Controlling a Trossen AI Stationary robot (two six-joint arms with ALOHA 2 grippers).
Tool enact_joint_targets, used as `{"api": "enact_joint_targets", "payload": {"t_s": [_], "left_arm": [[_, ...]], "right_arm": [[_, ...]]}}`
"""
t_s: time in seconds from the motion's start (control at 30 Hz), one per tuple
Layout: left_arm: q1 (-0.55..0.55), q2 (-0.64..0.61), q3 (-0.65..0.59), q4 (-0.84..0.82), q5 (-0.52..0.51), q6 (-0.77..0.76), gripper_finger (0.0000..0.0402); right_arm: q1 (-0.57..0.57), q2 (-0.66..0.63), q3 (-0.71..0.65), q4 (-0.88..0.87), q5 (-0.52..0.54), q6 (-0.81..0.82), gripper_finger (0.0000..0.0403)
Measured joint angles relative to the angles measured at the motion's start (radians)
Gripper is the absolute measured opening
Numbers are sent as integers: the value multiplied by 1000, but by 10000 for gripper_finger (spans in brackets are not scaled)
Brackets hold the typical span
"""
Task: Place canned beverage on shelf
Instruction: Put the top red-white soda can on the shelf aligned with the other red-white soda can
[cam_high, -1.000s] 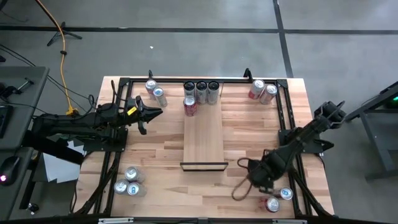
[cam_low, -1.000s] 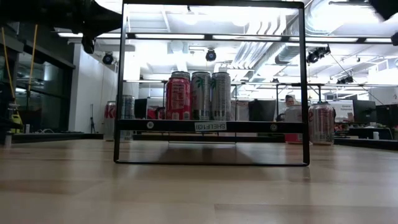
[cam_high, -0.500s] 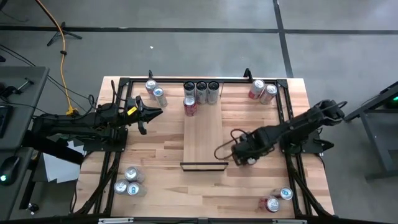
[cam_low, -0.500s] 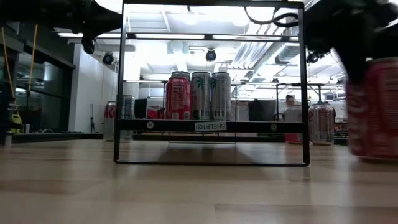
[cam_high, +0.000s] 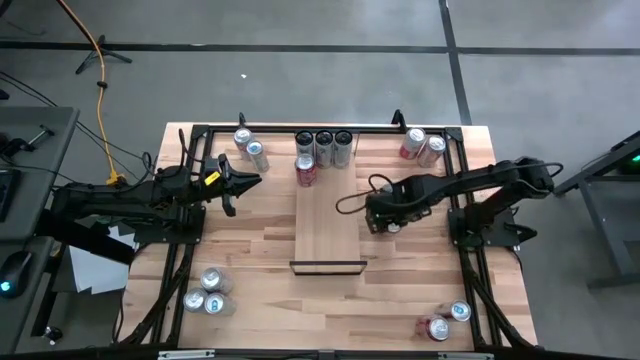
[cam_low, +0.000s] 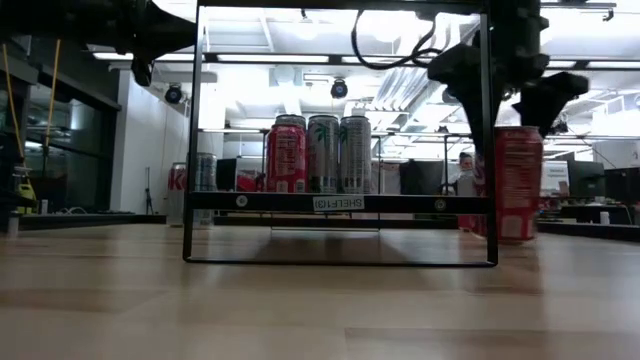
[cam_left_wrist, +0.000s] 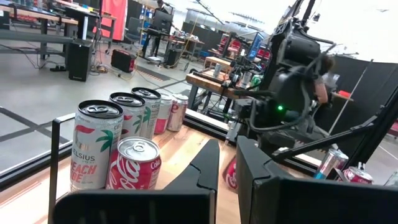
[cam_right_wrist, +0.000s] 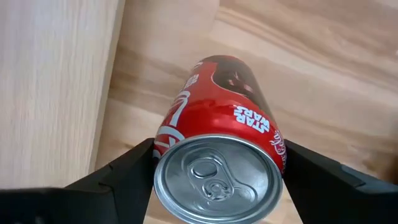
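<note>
A butcher-block table (cam_high: 250, 240) stands on a grey concrete floor, ringed by a black rail frame (cam_high: 460, 180). The shelf (cam_high: 328, 220), a pale panel, lies along the table's middle, its black edge bar at the near end. On the shelf's far end stand three dark-topped cans (cam_high: 324, 146) in a row with a red one (cam_high: 306, 172) just in front. Two cans (cam_high: 250, 148) sit left of the shelf's far end, two (cam_high: 421, 146) right of it; three (cam_high: 207, 292) lie well off its near left corner and two (cam_high: 447, 320) off its near right. Beyond the shelf the low view shows a lit workshop with ducts and a person far back. The right arm reaches in from the right; the right gripper (cam_high: 385, 213) is just beside the shelf's right edge, its fingers clamped on the sides of a red can (cam_right_wrist: 217, 155), upright and off the shelf. The left gripper (cam_high: 243, 182) waits left of the shelf, fingers closed and empty.
</note>
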Motion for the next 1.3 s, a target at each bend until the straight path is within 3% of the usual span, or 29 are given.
{"api": "enact_joint_targets", "payload": {"t_s": [0.3, 1.1, 1.3], "left_arm": [[0, 0, 0, 0, 0, 0, 0], [0, 0, 0, 0, 0, 0, 1], [0, 0, 0, 0, 0, 0, 1]], "right_arm": [[-81, 0, 0, 12, -31, -138, 296], [-121, -2, 3, 16, -34, -153, 297], [-121, -2, 3, 17, -9, -139, 322]]}}
